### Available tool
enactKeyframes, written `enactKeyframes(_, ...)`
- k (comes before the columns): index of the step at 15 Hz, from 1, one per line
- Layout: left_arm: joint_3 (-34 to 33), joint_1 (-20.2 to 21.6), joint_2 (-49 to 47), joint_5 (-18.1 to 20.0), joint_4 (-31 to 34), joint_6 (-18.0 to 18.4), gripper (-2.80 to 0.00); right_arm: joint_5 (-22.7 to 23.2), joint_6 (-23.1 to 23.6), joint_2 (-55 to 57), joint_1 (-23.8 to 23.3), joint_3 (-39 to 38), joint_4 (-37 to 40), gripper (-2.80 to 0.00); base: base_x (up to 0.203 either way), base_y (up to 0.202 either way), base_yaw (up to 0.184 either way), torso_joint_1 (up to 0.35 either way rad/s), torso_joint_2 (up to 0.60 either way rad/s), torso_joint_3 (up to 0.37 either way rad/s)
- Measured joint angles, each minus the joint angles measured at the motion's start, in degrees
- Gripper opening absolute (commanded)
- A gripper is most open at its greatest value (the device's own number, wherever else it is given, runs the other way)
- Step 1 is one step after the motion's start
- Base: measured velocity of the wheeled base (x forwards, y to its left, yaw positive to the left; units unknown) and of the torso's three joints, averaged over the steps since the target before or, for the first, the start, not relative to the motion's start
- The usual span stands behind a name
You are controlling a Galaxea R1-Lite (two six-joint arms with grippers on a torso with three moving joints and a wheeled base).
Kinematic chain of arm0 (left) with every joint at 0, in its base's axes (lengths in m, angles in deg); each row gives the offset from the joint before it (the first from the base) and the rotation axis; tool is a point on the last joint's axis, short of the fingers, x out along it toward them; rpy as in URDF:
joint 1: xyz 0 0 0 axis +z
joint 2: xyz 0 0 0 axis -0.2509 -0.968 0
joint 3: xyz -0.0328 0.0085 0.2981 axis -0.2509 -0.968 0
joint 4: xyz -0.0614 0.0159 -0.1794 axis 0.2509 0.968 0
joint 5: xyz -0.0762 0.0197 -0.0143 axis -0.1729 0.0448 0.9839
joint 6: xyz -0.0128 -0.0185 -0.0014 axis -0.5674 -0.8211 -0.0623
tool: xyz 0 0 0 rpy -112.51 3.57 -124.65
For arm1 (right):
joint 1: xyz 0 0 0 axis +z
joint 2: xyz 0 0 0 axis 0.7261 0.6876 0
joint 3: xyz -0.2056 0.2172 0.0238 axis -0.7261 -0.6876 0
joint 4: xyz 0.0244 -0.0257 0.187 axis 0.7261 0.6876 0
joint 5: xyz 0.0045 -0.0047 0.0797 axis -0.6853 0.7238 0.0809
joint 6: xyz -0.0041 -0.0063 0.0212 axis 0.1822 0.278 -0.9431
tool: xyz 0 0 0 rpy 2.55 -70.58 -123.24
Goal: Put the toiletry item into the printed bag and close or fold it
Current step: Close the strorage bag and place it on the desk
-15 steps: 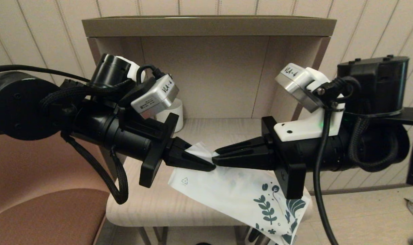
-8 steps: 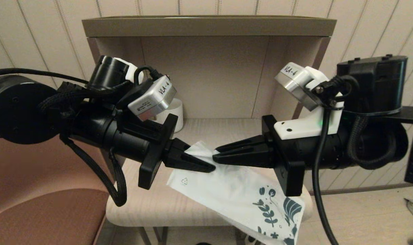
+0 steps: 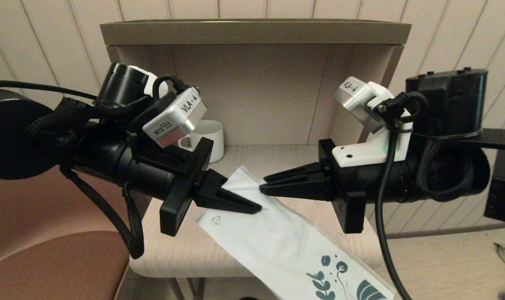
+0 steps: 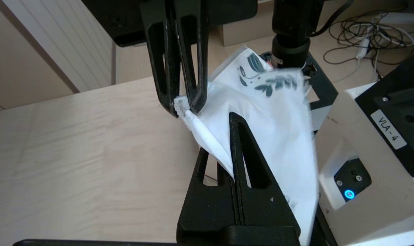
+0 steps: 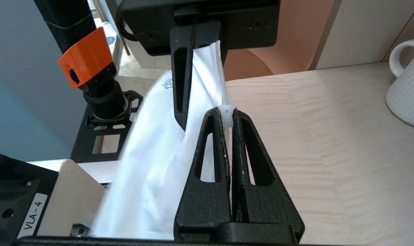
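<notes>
The printed bag (image 3: 277, 241) is a white pouch held over the table's front edge, its teal leaf print at the low near end. Its triangular mark sits beside my left gripper (image 3: 254, 207). That gripper is shut on the bag's upper edge (image 4: 278, 130), as its own wrist view shows (image 4: 229, 143). My right gripper (image 3: 264, 188) faces it tip to tip. It is shut on a small white tab at the bag's top edge (image 5: 226, 114). The bag (image 5: 152, 153) hangs slack between both. The toiletry item is out of view.
A white ribbed mug (image 3: 208, 135) (image 5: 408, 99) stands at the back of the pale wooden table (image 3: 185, 246), behind my left arm. A boxed shelf hood (image 3: 256, 31) closes the back and top. A brown chair seat (image 3: 48, 266) lies at the lower left.
The bag has been drawn out longer and flatter, its leaf end sliding down toward the front right. My left gripper has shifted slightly left and up, and the right one slightly down.
</notes>
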Motion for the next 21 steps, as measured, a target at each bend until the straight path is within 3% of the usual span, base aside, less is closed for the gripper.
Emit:
enactKeyframes(9, 0.02, 0.17, 0.88, 1.86, 0.05, 0.00, -2.80, -0.59, 0.05, -0.15, -0.23, -0.61, 0.38, -2.80, 0.000, 0.000, 0.000, 0.000, 0.00, 0.000)
enactKeyframes(21, 0.09, 0.46, 0.74, 1.41, -0.11, -0.13, -2.80, -0.24, 0.09, -0.13, -1.86, -0.41, 0.09, -2.80, 0.000, 0.000, 0.000, 0.000, 0.00, 0.000)
